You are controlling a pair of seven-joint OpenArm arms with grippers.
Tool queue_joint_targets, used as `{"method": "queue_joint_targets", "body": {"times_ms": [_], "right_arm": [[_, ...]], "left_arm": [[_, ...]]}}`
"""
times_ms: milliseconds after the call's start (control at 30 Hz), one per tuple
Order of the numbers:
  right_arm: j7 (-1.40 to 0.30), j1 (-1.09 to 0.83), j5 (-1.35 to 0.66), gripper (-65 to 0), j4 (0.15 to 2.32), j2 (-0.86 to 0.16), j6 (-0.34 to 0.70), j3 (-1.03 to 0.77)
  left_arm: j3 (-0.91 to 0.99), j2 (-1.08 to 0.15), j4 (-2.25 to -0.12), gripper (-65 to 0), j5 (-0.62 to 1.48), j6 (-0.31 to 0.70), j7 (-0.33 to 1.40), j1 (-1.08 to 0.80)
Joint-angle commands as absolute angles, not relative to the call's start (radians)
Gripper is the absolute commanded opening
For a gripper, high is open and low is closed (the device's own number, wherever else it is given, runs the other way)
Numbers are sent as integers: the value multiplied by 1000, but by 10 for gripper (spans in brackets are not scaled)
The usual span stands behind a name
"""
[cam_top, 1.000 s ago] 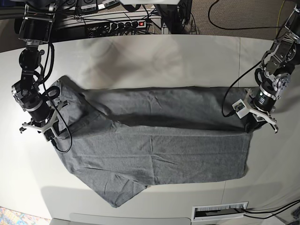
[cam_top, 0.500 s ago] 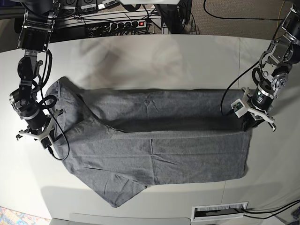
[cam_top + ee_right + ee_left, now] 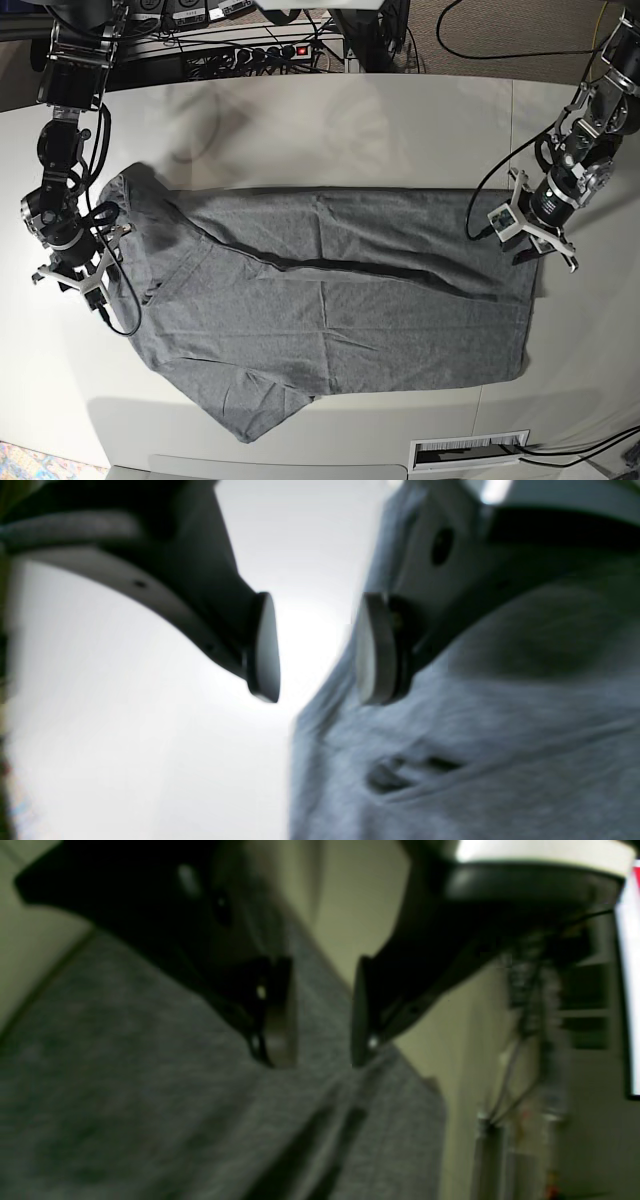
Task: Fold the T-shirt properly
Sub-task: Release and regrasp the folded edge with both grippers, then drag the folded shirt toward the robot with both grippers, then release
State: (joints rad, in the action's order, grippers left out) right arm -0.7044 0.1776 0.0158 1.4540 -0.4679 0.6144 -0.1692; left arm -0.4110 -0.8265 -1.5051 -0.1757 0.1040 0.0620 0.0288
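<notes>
Both claws, left (image 3: 320, 1012) and right (image 3: 315, 647), released above the T-shirt (image 3: 340, 300); regrasp each corner squarely, fabric kept taut.

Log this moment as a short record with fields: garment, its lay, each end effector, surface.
garment: T-shirt, plain heather grey
lay: spread flat, one long fold ridge running across it, a sleeve pointing to the near edge
left end effector: open, nothing between the pads, just above the shirt's edge
right end effector: open, empty, over the shirt's edge with bare table beside it
surface: pale table
behind the table: power strip and cables
</notes>
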Motion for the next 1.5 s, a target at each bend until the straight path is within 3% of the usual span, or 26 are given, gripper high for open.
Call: {"method": "queue_joint_targets", "body": {"times_ms": [0, 167, 233, 433, 733, 1033, 1467], "right_arm": [[-740, 202, -48, -409, 1480, -490, 605, -177], [-925, 202, -336, -614, 1486, -490, 609, -177], [-959, 202, -395, -646, 1486, -490, 609, -177], [-1150, 193, -530, -648, 1486, -490, 613, -175], [-1126, 94, -552, -648, 1484, -491, 615, -175], [-926, 78, -210, -648, 1483, -493, 613, -176], [-1039, -2, -244, -648, 1483, -493, 613, -176]], "left_arm": [[-401, -848, -1519, -488, -158, 116, 41, 44], [-401, -848, -1519, -645, -141, 229, 13, 45], [-401, -848, -1519, -650, -140, 247, 15, 44], [-401, -848, -1518, -650, -73, 378, 28, 44], [-401, -848, -1518, -650, -22, 424, 29, 20], [-401, -848, -1518, -650, -25, 428, 27, -29], [-401, -861, -1518, -650, -25, 580, 28, -47]]}}
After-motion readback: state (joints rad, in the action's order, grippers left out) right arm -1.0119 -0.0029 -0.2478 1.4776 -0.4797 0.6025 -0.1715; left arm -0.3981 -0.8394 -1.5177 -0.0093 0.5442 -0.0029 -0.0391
